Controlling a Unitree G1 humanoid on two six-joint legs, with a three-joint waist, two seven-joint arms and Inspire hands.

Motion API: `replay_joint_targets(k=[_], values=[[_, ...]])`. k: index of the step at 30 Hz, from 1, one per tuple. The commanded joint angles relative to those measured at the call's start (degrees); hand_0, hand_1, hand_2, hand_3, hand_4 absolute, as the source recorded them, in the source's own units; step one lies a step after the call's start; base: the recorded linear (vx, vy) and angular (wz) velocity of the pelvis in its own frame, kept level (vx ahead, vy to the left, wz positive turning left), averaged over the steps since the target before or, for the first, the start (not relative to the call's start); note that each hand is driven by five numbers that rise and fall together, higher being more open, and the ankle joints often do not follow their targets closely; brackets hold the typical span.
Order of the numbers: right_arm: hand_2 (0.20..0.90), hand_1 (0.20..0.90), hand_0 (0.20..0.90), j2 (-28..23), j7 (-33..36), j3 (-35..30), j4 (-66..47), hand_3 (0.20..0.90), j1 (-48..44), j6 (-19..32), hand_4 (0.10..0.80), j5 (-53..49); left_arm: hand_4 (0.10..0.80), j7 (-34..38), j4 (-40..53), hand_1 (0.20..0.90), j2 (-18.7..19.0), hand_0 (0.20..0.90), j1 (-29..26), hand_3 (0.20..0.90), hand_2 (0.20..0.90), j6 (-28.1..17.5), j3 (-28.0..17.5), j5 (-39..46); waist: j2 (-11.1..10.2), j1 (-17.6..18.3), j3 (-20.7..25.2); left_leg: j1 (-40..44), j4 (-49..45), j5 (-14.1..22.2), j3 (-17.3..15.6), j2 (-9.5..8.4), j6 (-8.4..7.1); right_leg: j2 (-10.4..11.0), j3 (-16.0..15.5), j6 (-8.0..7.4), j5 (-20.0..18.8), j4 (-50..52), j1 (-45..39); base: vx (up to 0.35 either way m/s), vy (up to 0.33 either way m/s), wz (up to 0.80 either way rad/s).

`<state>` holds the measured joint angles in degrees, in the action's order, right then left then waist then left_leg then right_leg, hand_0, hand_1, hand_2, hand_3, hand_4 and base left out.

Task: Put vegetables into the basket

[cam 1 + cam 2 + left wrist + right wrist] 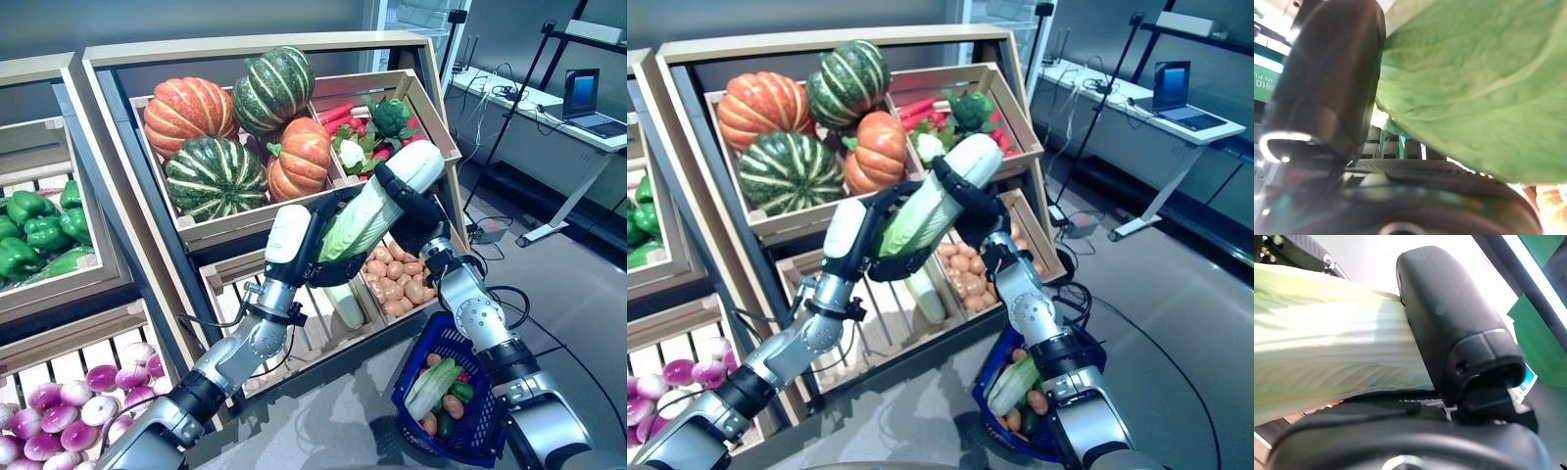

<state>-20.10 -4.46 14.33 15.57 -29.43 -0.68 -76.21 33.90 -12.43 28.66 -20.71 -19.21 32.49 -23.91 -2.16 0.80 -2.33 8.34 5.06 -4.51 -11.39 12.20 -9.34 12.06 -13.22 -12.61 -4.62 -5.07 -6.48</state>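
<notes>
Standing low under the right arm, the blue basket (460, 411) is waiting while both hands, left hand (312, 257) and right hand (411, 208), are clasping the cabbage (377, 201) (held aloft before the crates); lowering it in probably follows.

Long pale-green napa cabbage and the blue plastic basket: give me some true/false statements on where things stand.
1. Both hands hold the long pale-green napa cabbage. True: the left hand grips its leafy end, the right hand its white end.
2. The blue plastic basket is empty. False: it already holds a cabbage and small vegetables.
3. The cabbage rests in the basket. False: it is held up in front of the wooden crates, above the basket.
4. The orange and green striped pumpkins sit in the upper wooden crate. True.
5. The basket stands on the shelf. False: it stands low by the right arm.
</notes>
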Motion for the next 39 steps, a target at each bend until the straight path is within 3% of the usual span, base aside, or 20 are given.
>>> replay_joint_targets(k=[1,7,16,22,25,31,39], values=[[0.3,0.3,0.3,0.3,-6.1,-5.9,-5.3,0.3,-9.2,4.3,0.4,0.4,0.8,-1.9,-3.3,0.9,2.2,0.9,-6.8,0.9,0.9,-2.1,1.0,0.3,-0.9,-0.2,1.7,-0.4,-0.1,5.0,-0.4,-3.34,2.54,-1.9,-0.8,2.8,3.5,0.6,-1.9,0.0,0.0,0.0],[0.3,0.3,0.3,-2.4,-7.5,-7.6,-7.6,0.3,-7.1,5.1,0.4,2.5,0.8,-7.0,-13.5,0.9,3.1,0.9,-2.4,0.9,0.9,2.5,-1.2,-0.3,-0.7,0.2,1.5,-0.5,-0.1,4.6,-0.8,-3.15,2.52,-1.9,-0.8,2.65,3.2,0.7,-1.5,-0.005,-0.003,0.0],[0.3,0.3,0.3,-3.4,-6.9,-6.9,-6.8,0.3,-7.6,6.4,0.4,4.3,0.8,-10.9,-33.7,0.9,0.9,0.9,-0.8,0.9,0.9,9.2,-2.3,-0.8,-0.4,0.8,1.7,-0.5,-0.1,4.1,-1.1,-3.09,2.44,-1.8,-0.7,2.39,3.0,0.6,-1.3,-0.007,-0.001,-0.03],[0.3,0.3,0.3,-3.8,-5.9,-6.2,-5.0,0.3,-8.1,7.1,0.4,5.6,0.8,-12.6,-42.8,0.9,-0.9,0.9,-0.7,0.9,0.9,11.9,-5.1,8.5,-0.3,1.0,1.5,-0.6,-0.2,3.7,-1.4,-2.92,2.33,-1.9,-0.5,2.42,2.9,0.6,-1.2,-0.003,0.0,-0.02],[0.3,0.3,0.3,-4.1,-5.6,-6.6,-4.7,0.3,-8.0,7.2,0.4,6.1,0.8,-13.9,-43.8,0.9,-1.6,0.9,-0.3,0.9,0.9,12.6,-6.9,11.8,-0.3,0.8,1.4,-0.5,-0.2,3.8,-1.3,-2.91,2.32,-1.9,-0.7,2.5,3.0,0.6,-1.4,0.0,0.0,0.0],[0.3,0.3,0.3,-5.2,-2.7,-7.7,-4.2,0.3,-6.8,6.0,0.4,8.9,0.8,-13.5,-41.9,0.9,-2.9,0.9,0.1,0.9,0.9,9.9,-11.1,15.6,-0.5,0.7,1.3,-0.5,-0.3,3.9,-1.3,-2.87,2.27,-1.9,-0.8,2.64,3.0,0.6,-1.5,0.0,0.0,0.0],[0.3,0.3,0.3,-10.3,4.4,-14.3,5.5,0.3,2.7,5.7,0.4,17.6,0.8,-14.1,-25.9,0.9,-2.3,0.9,5.6,0.9,0.9,4.1,-19.1,23.3,-1.0,0.3,0.6,-0.1,-0.6,4.3,-2.2,-2.55,2.35,-2.0,-0.6,2.83,2.5,0.4,-1.2,0.021,-0.013,0.0]])
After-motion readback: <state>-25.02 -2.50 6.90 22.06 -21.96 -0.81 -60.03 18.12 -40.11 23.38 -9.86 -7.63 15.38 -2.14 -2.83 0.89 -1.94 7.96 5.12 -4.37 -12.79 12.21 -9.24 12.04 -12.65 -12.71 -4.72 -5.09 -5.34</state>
